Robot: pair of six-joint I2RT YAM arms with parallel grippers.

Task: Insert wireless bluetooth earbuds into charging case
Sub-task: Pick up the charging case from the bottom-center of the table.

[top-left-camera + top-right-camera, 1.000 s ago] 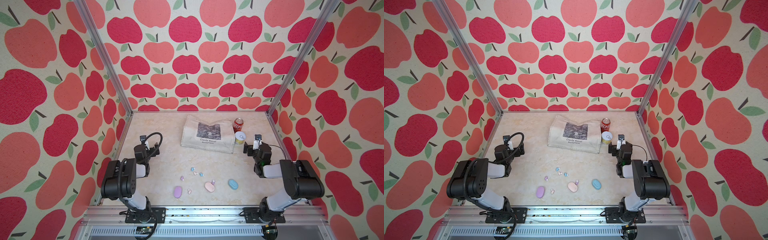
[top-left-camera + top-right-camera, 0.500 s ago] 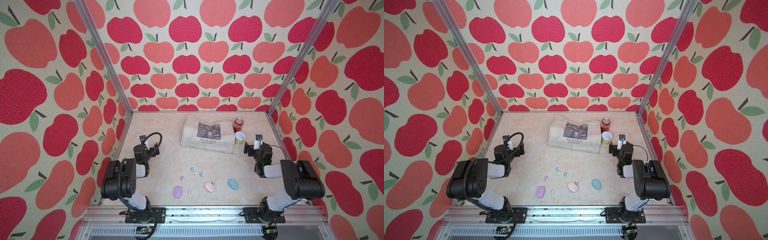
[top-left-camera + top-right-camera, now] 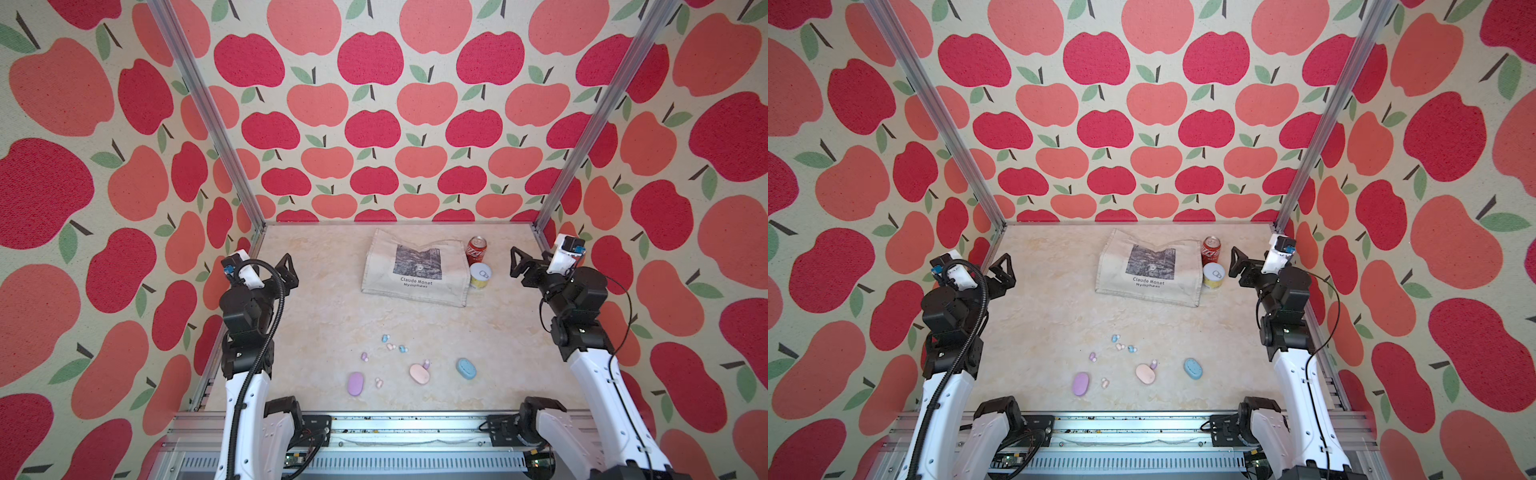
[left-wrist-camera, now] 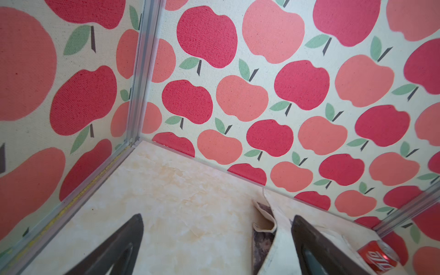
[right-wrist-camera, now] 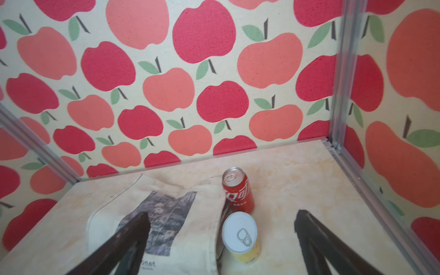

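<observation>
Both jaws were spread wide and held nothing, well apart from the tiny earbuds [image 3: 390,347] lying loose near the 6 o'clock edge of the surface [image 3: 316,316] beside three cases [image 3: 419,373], so such big jaws might flick a little bud away

The light is bright and even in all views, and it seems to come softly from above. On the pale tabletop [image 3: 324,299] the shadows are short and weak; only a thin dark edge lies under the cloth bag [image 3: 415,270] and beside the yellow can [image 3: 481,276]. The white lid of this can is almost washed out in my right wrist view, where the picture is a little hazy and warm. The fingers of my left tool [image 4: 217,216] and my right tool [image 5: 221,214] are dark and blurred, so near the lens. In both top views the metal posts [image 3: 208,112] lean outward at the edges.
</observation>
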